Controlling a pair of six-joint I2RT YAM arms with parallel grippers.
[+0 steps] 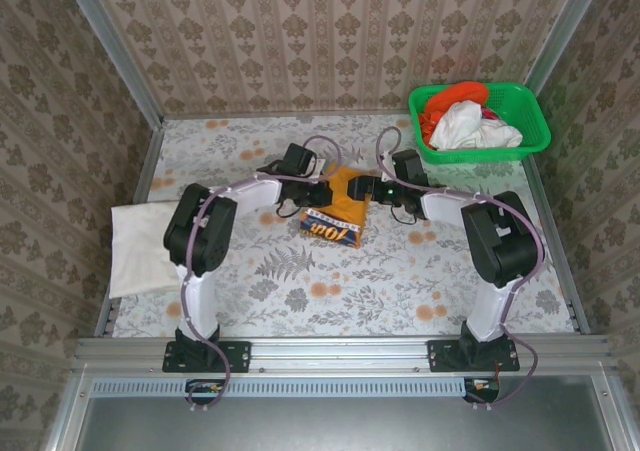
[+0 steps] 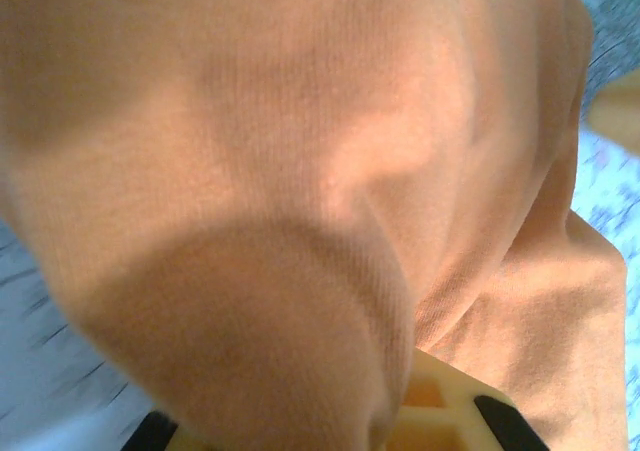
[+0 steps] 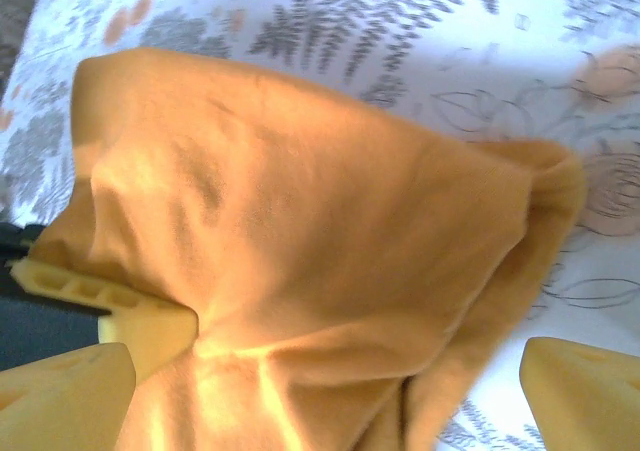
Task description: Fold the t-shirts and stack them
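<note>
An amber-orange t-shirt (image 1: pixel 338 209) lies bunched in the middle of the table, with printed letters showing on its near fold. My left gripper (image 1: pixel 316 193) is shut on its left edge. In the left wrist view the amber cloth (image 2: pixel 300 171) drapes over the pale yellow fingers (image 2: pixel 450 411). My right gripper (image 1: pixel 386 189) hangs over the shirt's right side. It is open, its yellow fingertips (image 3: pixel 585 381) spread wide on either side of the fabric (image 3: pixel 320 221). A folded white t-shirt (image 1: pixel 140 246) lies at the table's left edge.
A green lattice basket (image 1: pixel 535 121) stands at the back right, with a red-orange shirt (image 1: pixel 450 99) and a white shirt (image 1: pixel 470 126) piled in it. Patterned walls close in the table at the back and on both sides. Floral tablecloth (image 1: pixel 330 291) lies bare in front.
</note>
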